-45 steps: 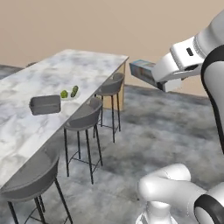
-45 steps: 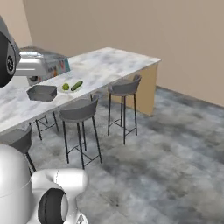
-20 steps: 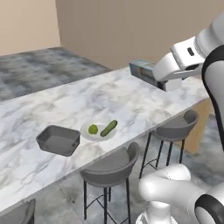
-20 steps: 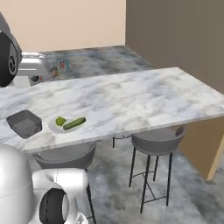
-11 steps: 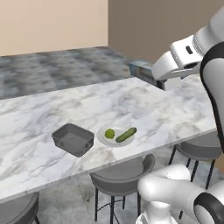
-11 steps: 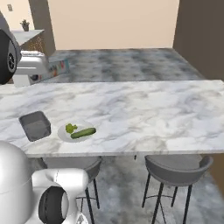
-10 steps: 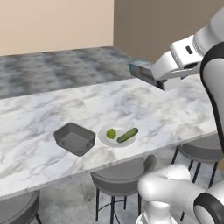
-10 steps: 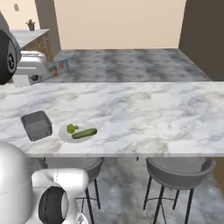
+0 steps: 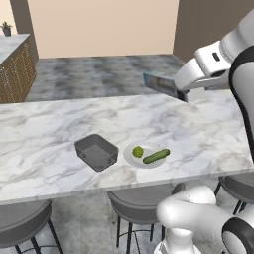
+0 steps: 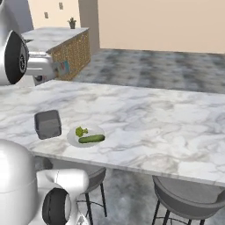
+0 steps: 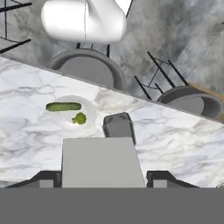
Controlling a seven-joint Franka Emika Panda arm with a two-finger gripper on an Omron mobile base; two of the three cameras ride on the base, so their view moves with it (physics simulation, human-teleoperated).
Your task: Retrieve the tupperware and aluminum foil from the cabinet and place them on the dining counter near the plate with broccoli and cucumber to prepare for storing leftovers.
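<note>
**Marble surface ahead, foil box in hand**

Grey stools (image 9: 141,201) sit nearest us, tucked under the front edge of the marble surface (image 9: 49,124). Just beyond that edge lies the plate (image 9: 135,157) with a floret of broccoli (image 9: 138,151) and a cucumber (image 9: 156,156) side by side on it. Just beside the plate, to its left in the left base view, the dark tupperware (image 9: 96,151) already rests upright on the marble, so we judge that half of the job done.

Farther back and higher up, our gripper (image 9: 184,90) hangs above the far right part of the surface, its jaws spread wide and clamped across the long box of aluminum foil (image 9: 161,84). The box sticks out level from the gripper, clear of the marble and well apart from the plate. In the hand view the pale face of the box (image 11: 101,161) sits between the fingertips, with the tupperware (image 11: 118,126) and plate (image 11: 59,115) beyond it.

We take the step in hand to be carrying the foil over to its spot. The next move, as we judge it, calls for bringing the box toward the plate, lowering it onto bare marble near the food, and parting the jaws only once it rests flat. We should keep it clear of the tupperware and the plate rim on the way down.

Beyond the surface lie a grey stone floor and a tan wall.
</note>
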